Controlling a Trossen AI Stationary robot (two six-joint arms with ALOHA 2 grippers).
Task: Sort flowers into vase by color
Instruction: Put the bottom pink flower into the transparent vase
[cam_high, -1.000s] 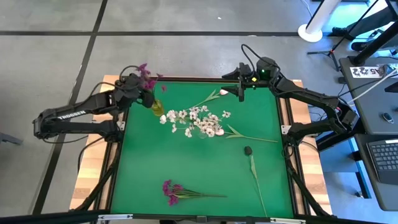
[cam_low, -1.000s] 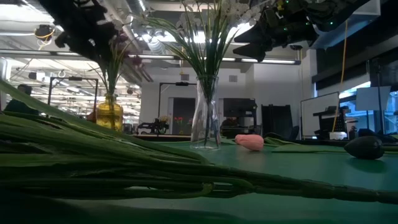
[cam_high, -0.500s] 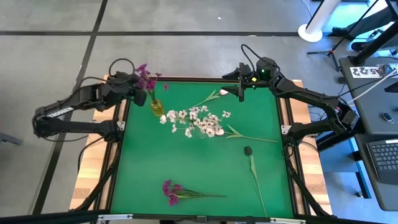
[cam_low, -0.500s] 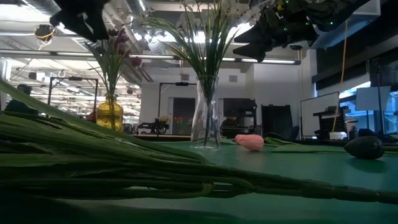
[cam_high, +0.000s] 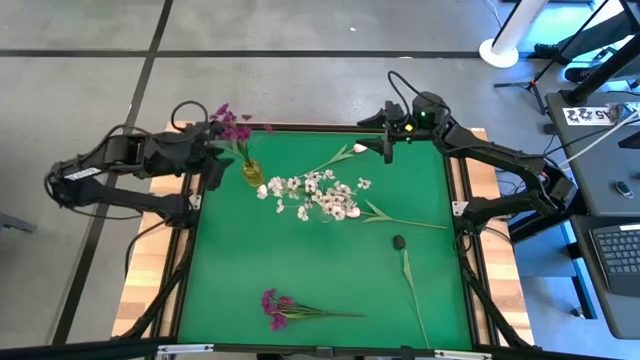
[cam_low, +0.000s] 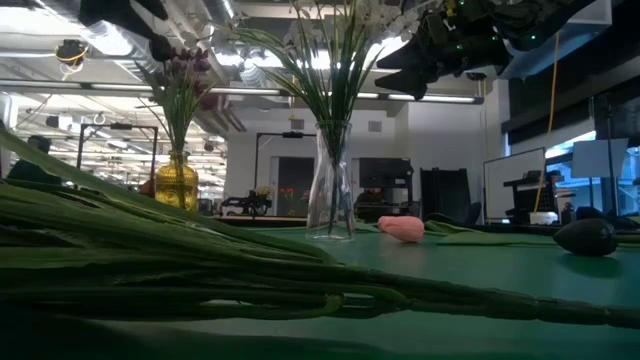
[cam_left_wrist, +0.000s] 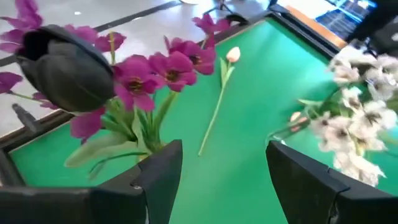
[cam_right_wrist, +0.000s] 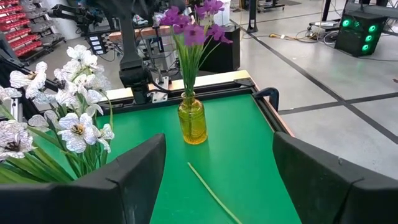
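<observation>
The left gripper (cam_high: 205, 150) hangs with its jaws wide and empty, just off the worktop's (cam_high: 330, 270) far left corner. The magenta flowers (cam_high: 232, 124) stand in the yellow vase (cam_high: 250, 172) just beside those jaws. In the left wrist view the blooms sit right ahead of the jaws and close to one finger.

The right gripper (cam_high: 387, 148) waits at the far edge with its jaws wide too, holding nothing. The white flowers (cam_high: 315, 195) fill the clear vase (cam_low: 331, 180) a little in front of it, and a pink bud on its stem (cam_high: 340, 156) lies on the worktop close by those jaws.

Judging by how things lie, the step in hand is clearing the left arm away from the yellow vase and going for the next stem. To do it well, the left jaws should move up and away from the blooms, not across them, since a sideways brush could tip the narrow vase.

The magenta bunch (cam_high: 290, 308) lies near the front edge, well apart from both grippers. The pink bud looks like the natural next pick. A leafy stem (cam_high: 412, 285) and a small dark object (cam_high: 398, 241) lie toward the right arm's side.
</observation>
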